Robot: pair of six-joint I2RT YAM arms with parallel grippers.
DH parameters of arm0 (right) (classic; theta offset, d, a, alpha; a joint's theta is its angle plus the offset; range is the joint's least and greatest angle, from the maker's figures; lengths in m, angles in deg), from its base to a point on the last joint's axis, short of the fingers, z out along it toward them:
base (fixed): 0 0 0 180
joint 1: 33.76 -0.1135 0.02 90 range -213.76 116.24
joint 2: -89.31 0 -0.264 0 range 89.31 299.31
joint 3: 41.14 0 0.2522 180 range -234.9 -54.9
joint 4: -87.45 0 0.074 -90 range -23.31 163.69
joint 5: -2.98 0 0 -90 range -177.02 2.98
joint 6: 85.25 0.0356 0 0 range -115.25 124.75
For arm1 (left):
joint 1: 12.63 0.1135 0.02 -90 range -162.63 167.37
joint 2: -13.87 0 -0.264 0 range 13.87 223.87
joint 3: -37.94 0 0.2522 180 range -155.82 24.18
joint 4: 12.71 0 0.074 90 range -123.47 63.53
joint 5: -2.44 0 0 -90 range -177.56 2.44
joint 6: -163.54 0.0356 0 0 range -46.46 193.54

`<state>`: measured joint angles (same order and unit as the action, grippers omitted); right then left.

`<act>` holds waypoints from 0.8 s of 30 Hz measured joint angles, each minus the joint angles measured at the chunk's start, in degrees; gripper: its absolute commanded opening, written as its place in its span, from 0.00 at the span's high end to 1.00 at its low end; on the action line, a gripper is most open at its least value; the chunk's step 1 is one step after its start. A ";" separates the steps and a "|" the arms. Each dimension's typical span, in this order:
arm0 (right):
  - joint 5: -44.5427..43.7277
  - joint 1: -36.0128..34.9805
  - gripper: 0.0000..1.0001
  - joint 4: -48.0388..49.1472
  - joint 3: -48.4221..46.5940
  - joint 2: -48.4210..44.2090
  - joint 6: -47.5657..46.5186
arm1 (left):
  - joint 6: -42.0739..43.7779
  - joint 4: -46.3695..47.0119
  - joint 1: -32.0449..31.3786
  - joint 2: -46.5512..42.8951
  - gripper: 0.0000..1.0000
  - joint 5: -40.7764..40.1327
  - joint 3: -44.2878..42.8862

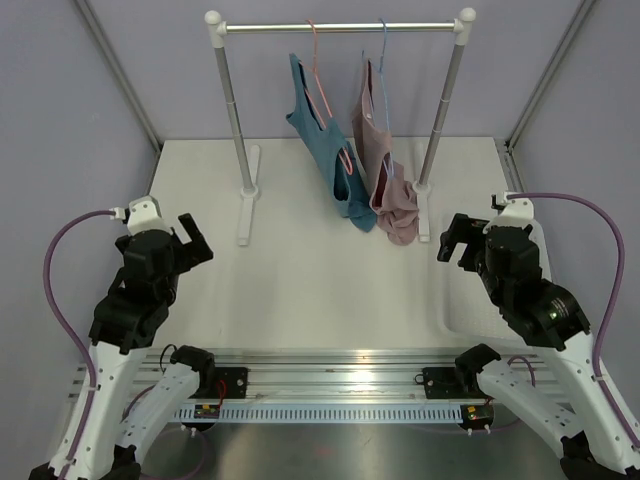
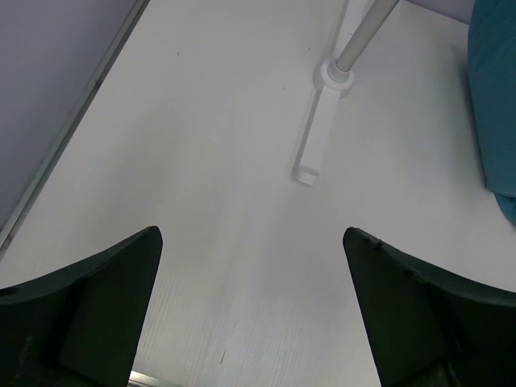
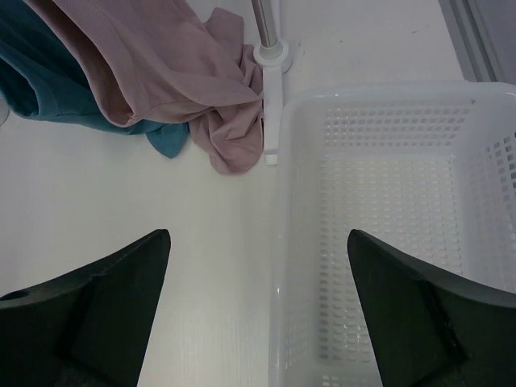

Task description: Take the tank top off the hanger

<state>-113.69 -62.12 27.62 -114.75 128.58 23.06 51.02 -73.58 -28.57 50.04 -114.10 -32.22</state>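
The teal-blue tank top [image 1: 322,140] hangs on the thin pink hanger [image 1: 316,70], whose hook is over the rack's rail [image 1: 340,27]. The top's hem reaches down to the table. Its edge shows at the right of the left wrist view [image 2: 493,97] and at the upper left of the right wrist view [image 3: 48,89]. My left gripper [image 1: 192,241] is open and empty, raised over the table's left, far from the top; it also shows in its own view [image 2: 252,242]. My right gripper [image 1: 452,240] is open and empty at the right, seen over the basket's edge in its own view [image 3: 258,246].
A dusty pink top [image 1: 385,165] hangs on a light blue hanger [image 1: 383,60] just right of the tank top. The rack's two posts stand on white feet [image 2: 316,137]. A white perforated basket [image 3: 403,226] sits at the right under my right gripper.
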 measured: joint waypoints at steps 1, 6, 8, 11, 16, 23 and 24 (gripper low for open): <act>-0.11 0.00 0.00 0.07 0.02 -0.07 0.00 | 0.00 -0.07 0.00 0.00 0.01 0.17 -0.37; -0.22 0.00 0.00 0.74 0.42 -0.55 0.00 | -1.14 -0.98 0.00 0.57 0.01 2.89 -4.24; -0.15 0.00 0.01 0.90 0.55 -1.36 0.00 | -1.90 -1.01 0.00 1.38 0.01 5.33 -6.78; 1.01 0.00 0.01 1.97 1.77 -3.82 0.00 | -3.39 -0.68 0.00 4.13 0.01 10.36 -12.28; 3.91 -0.02 0.01 2.93 2.93 -7.23 0.37 | -5.55 -0.81 -1.42 13.31 0.01 18.25 -24.30; 5.46 -0.04 0.01 0.92 2.86 -6.80 0.68 | -5.44 -3.91 -9.99 36.48 0.05 19.21 -53.70; 5.92 -0.02 0.00 0.48 2.84 -7.06 0.74 | -5.38 -3.78 -10.75 39.52 0.07 18.75 -57.05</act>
<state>-107.77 -62.14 28.11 -111.91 121.52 23.80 45.64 -77.36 -39.33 89.55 -95.35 -89.27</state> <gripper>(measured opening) 0.993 0.959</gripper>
